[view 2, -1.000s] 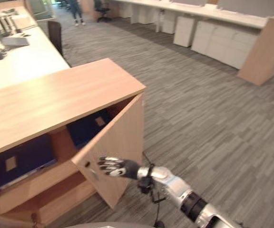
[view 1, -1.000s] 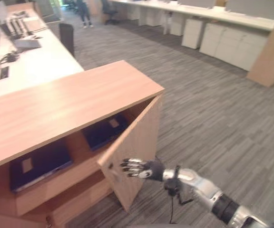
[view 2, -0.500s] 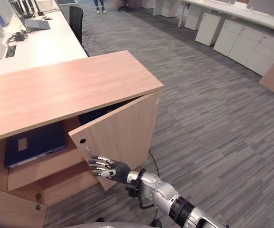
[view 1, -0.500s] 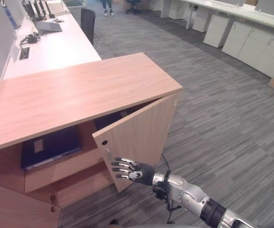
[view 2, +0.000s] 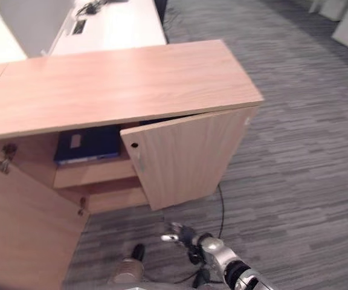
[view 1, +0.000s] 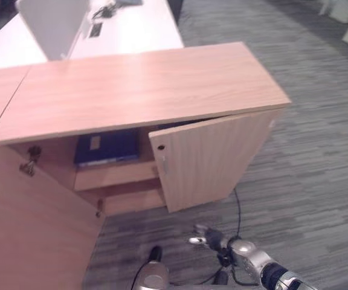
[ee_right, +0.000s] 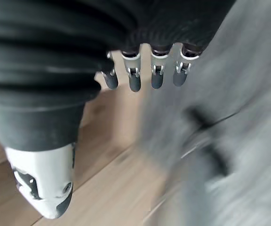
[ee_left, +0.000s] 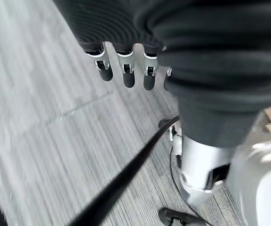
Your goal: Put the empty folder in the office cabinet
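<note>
Since half a second ago the right hand (view 2: 175, 232) has dropped away from the cabinet door (view 2: 186, 158): it was up at the door's lower edge, now it sits low over the grey carpet (view 2: 295, 157), apart from the door and in front of it. Camera has also swung, so the whole cabinet (view 2: 113, 81) appears higher and more from above; not an object move.

Right hand: fingers (ee_right: 134, 79) extended in a straight row in the right wrist view, nothing between them and the thumb; released, holding nothing. Wood-grain surface shows past the fingertips, blurred.

Left hand (ee_left: 124, 66): seen in the left wrist view, fingers straight and relaxed, pointing down at the carpet, empty.

Folder (view 2: 88, 144): dark blue, lying flat on the upper shelf (view 2: 95, 172) inside the cabinet, left of the right-hand door, with a pale label on its cover. Its right end shows just left of the door's free edge.

Right-hand door partly closed, standing at an angle out from the cabinet front; a small dark hole shows near its upper free corner. Left-hand door (view 1: 35, 223) swung wide open toward the camera. White desk (view 1: 132, 27) behind the cabinet, with a pale divider panel (view 1: 53, 24) standing on it
</note>
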